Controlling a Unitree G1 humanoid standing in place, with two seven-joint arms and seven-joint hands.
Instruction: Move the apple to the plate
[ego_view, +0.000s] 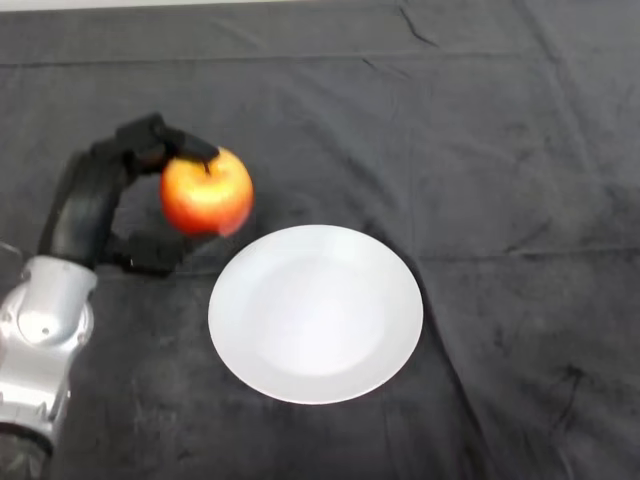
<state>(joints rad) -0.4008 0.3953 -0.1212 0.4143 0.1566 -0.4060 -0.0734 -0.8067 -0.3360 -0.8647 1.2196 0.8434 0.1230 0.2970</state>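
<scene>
Head view: left hand (100, 195), black, comes in from lower left on a silver-grey arm (40, 340). Fingers are curled round the apple (206, 192), grasping it: upper fingers hook over the top near the stem, the thumb reaches in from below on the left side. Apple is red with yellow-orange patches, stem end facing up toward the camera. It sits in the hand's grip just left of and above the plate (316, 312), its lower right edge close to the plate's upper left rim; the apple is lifted off the cloth. Apple is not over the plate's middle and not on it.

Plate is white, round, plain, lying flat on the dark cloth (480, 150), roughly centre of the view, nothing on it. Cloth is dark grey, covers the whole table, with creases along the top and a few wrinkles on the right side and lower right. A pale strip shows along the very top edge beyond the cloth.
</scene>
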